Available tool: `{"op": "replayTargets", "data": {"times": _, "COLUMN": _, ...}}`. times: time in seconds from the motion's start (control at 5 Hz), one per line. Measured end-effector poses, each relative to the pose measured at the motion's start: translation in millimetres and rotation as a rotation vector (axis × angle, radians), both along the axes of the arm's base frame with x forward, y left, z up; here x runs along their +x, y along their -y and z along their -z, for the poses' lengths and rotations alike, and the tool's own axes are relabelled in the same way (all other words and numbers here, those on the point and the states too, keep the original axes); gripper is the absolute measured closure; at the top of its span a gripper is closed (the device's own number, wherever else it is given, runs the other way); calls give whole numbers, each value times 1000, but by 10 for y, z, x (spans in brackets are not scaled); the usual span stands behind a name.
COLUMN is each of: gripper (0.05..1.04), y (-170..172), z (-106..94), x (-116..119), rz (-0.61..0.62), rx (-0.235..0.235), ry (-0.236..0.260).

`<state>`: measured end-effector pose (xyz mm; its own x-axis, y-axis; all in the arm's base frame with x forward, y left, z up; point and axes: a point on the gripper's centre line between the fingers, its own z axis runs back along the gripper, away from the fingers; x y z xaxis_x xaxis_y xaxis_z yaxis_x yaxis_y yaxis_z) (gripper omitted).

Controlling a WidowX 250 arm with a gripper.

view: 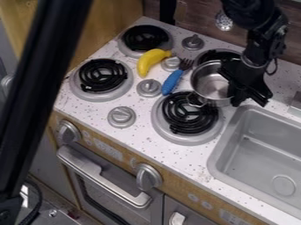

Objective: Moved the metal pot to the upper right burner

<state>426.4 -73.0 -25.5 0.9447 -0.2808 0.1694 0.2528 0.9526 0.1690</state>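
Grey and nearest, the oven handle (106, 178) lies toward 7 o'clock, with the sink (222, 154) toward 4. Past them, the near-right burner (189, 113) sits just off centre toward 3 o'clock, and the near-left burner (101, 80) toward 10. The metal pot (210, 85) is toward 2 o'clock, overlapping the near edge of the far-right burner (217, 55); its handle points toward 7. At its 3 o'clock side is the black gripper (251, 98); whether it is apart or clamped, I cannot tell. The blue-handled fork (172, 81) and banana (151, 61) lie toward the pot's 10 o'clock.
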Motion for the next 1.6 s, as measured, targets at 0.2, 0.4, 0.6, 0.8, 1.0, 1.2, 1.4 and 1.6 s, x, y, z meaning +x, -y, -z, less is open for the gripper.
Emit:
{"op": "replayTargets", "data": {"times": 0.2, "gripper": 1016, "y": 27, "z": 97, "x": 243, "rz": 1, "rx": 16, "ry": -24}}
{"op": "replayTargets", "data": {"times": 0.4, "gripper": 1016, "y": 78, "z": 156, "x": 467, "rz": -5, "rx": 9, "ry": -14}}
{"op": "replayTargets", "data": {"times": 0.6, "gripper": 1016, "y": 70, "z": 142, "x": 668, "rz": -26, "rx": 11, "ry": -16}}
{"op": "replayTargets", "data": {"times": 0.8, "gripper": 1016, "y": 54, "z": 140, "x": 885, "rz": -64, "rx": -35, "ry": 25}}
{"op": "replayTargets", "data": {"times": 1.0, "gripper": 1016, "y": -18, "z": 131, "x": 979, "rz": -85, "rx": -39, "ry": 39}}
{"op": "replayTargets", "data": {"times": 1.2, "gripper": 993, "y": -102, "z": 95, "x": 992, "rz": -111, "rx": -42, "ry": 35}}
{"op": "replayTargets", "data": {"times": 1.4, "gripper": 830, "y": -180, "z": 162, "x": 978, "rz": -148, "rx": -66, "ry": 36}}
{"op": "replayTargets", "data": {"times": 1.6, "gripper": 560, "y": -181, "z": 176, "x": 928, "rz": -150, "rx": -69, "ry": 33}}
